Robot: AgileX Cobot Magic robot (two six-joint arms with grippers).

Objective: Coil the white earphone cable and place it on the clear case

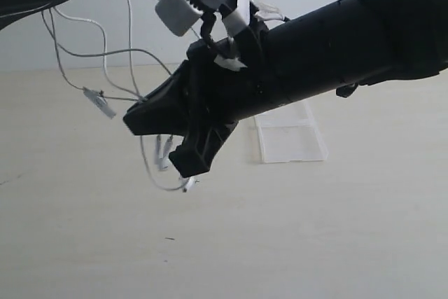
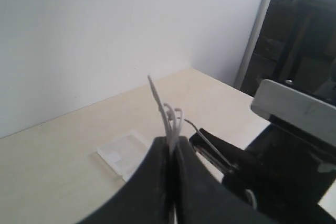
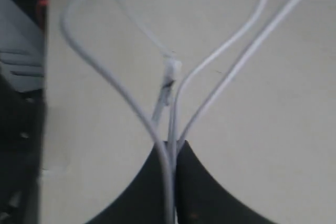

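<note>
Beige tabletop (image 1: pixel 315 243) — left fingers (image 2: pixel 149 182), right fingers (image 3: pixel 136 192) pinch the white earphone cable (image 1: pixel 105 52); arm (image 1: pixel 336 47) overlaps clear case (image 1: pixel 292 143).

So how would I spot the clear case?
Find the big black arm reaching in from the right above the pale table. Just under it, lying flat, is the clear case. It is the only see-through rectangle; the thin white earphone cable nearby hangs in loops instead.
</note>
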